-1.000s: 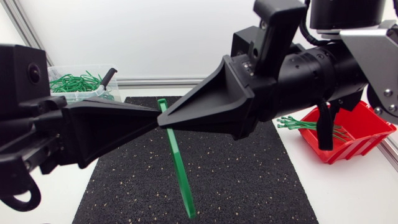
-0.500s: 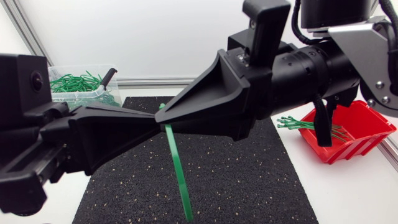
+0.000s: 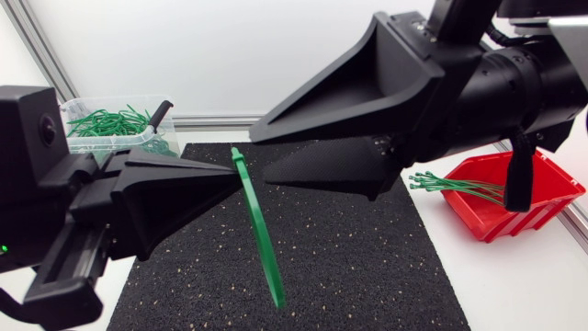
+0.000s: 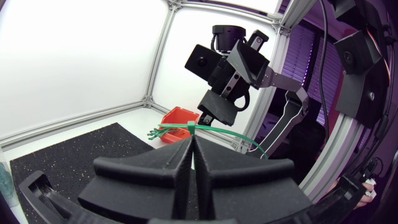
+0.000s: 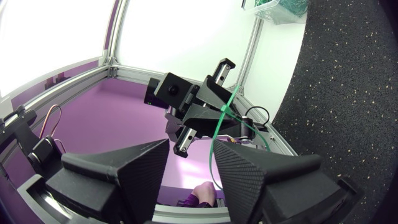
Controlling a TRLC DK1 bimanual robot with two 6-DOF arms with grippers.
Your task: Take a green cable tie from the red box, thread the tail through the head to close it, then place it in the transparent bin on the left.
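A green cable tie (image 3: pixel 259 232) hangs slanting over the black mat (image 3: pixel 358 267), bent into a loop well above it. My left gripper (image 3: pixel 237 179) is shut on it just below the upper end; in the left wrist view the tie (image 4: pixel 219 132) sticks out sideways from the closed fingertips (image 4: pixel 186 146). My right gripper (image 3: pixel 260 158) stands open just beside the tie's upper end, one finger above the other. In the right wrist view the tie (image 5: pixel 222 121) runs between the spread fingers (image 5: pixel 245 168), touching neither clearly.
The red box (image 3: pixel 537 198) with several green ties stands at the right of the mat. The transparent bin (image 3: pixel 108 136), holding several green ties, stands at the back left. Both arms crowd the space above the mat's middle.
My right gripper has opened, let go of the tie and drawn up and to the right. The left gripper still holds the tie, whose lower part has barely moved.
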